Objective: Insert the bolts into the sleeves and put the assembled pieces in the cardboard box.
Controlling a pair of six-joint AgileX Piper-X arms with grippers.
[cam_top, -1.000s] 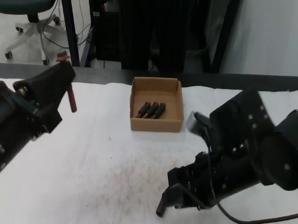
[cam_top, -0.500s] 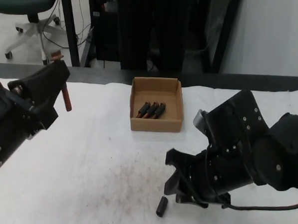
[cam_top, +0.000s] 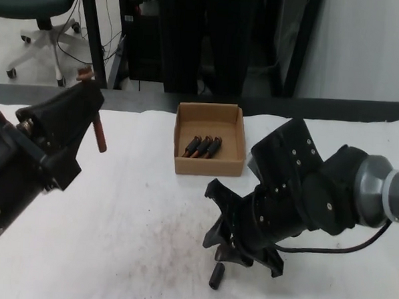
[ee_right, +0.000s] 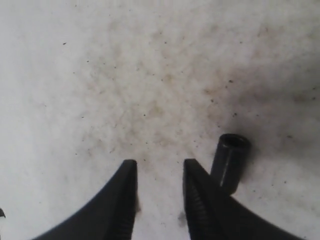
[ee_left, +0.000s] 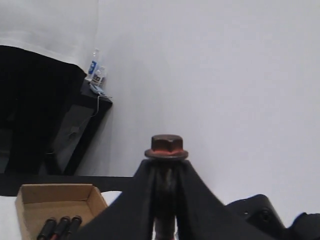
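White tabletop [cam_top: 116, 205] on my feed today, with a rusty brown smudge [cam_top: 175, 238] around the middle and an office chair [cam_top: 33, 7] off in the far corner of the room.

Left gripper [ee_left: 166, 172] is raised up off the surface on its own side, pinching a reddish bolt [ee_left: 166, 146]. The bolt stands upright, hex head on top and poking out above the fingers, shank hanging down below.

Right gripper [ee_right: 159, 167] is down low over the near part of the tabletop. Its fingers are spread a little with nothing between them, just stained cloth in the gap. The black sleeve [ee_right: 230, 160] is lying on the tabletop just beside one finger, on the outer side of it. I can see into its open end from the wrist cam.

The cardboard box [cam_top: 208, 166] sits toward the back, roughly centred, well apart from both arms. It's got three assembled pieces [cam_top: 203, 147] lying side by side on the bottom.
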